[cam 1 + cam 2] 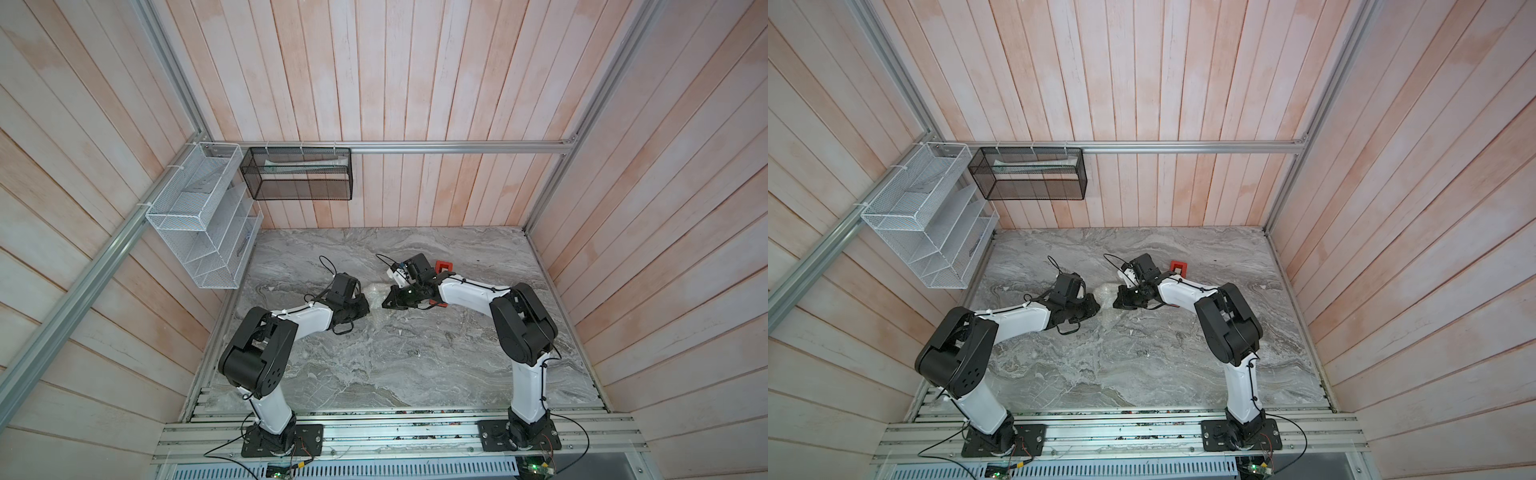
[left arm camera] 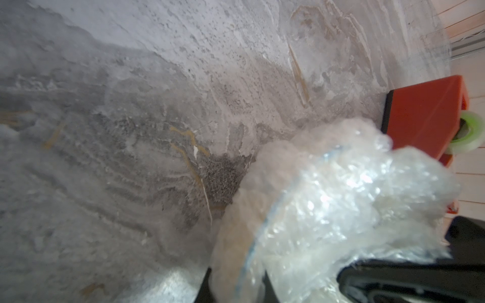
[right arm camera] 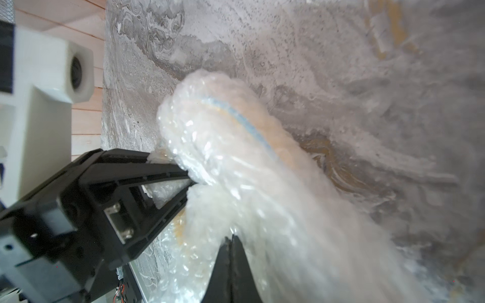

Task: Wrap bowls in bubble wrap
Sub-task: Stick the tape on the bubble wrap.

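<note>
Left claw (image 3: 189, 181) and right claw (image 3: 231, 237) pinch whitish, crinkly bubble wrap (image 3: 236, 189) bundled over blue-rimmed bowl (image 3: 262, 136).

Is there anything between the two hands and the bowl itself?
Yes: the bubble wrap. It covers the bowl, whose blue rim shows through it. The left hand and the right hand both close on wrap, not on bare bowl.

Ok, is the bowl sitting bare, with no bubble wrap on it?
No, the bubble wrap is bunched over the bowl, whose blue rim shows only through the plastic.
</note>
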`<action>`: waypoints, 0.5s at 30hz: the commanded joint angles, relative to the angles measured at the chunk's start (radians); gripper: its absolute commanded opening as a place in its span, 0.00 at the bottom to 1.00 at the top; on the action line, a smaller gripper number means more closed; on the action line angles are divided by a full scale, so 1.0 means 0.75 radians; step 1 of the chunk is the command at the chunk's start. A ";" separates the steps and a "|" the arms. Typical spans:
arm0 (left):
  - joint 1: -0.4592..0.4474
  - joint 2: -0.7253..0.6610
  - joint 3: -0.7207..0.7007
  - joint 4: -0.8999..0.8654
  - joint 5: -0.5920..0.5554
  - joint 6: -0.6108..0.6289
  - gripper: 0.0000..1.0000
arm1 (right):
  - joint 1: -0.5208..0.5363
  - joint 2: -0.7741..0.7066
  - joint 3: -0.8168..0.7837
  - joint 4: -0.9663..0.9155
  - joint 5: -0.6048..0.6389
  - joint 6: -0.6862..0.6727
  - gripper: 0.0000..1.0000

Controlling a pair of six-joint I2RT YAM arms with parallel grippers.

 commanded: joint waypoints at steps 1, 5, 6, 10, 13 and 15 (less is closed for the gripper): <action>0.001 0.001 0.003 0.010 -0.004 0.016 0.13 | 0.007 0.031 -0.029 -0.064 0.017 -0.004 0.00; 0.000 -0.005 0.001 0.008 -0.008 0.017 0.13 | 0.003 0.058 -0.062 -0.134 0.118 -0.007 0.00; 0.001 -0.006 0.001 0.008 -0.010 0.017 0.13 | 0.000 0.063 -0.069 -0.145 0.140 -0.006 0.00; 0.002 0.000 0.004 0.010 -0.006 0.016 0.13 | -0.014 0.109 -0.074 -0.183 0.216 0.002 0.00; 0.000 -0.001 0.006 0.006 -0.006 0.017 0.13 | -0.034 0.142 -0.085 -0.175 0.211 0.015 0.00; 0.000 -0.005 0.005 0.004 -0.010 0.019 0.13 | -0.045 0.152 -0.095 -0.177 0.215 0.017 0.00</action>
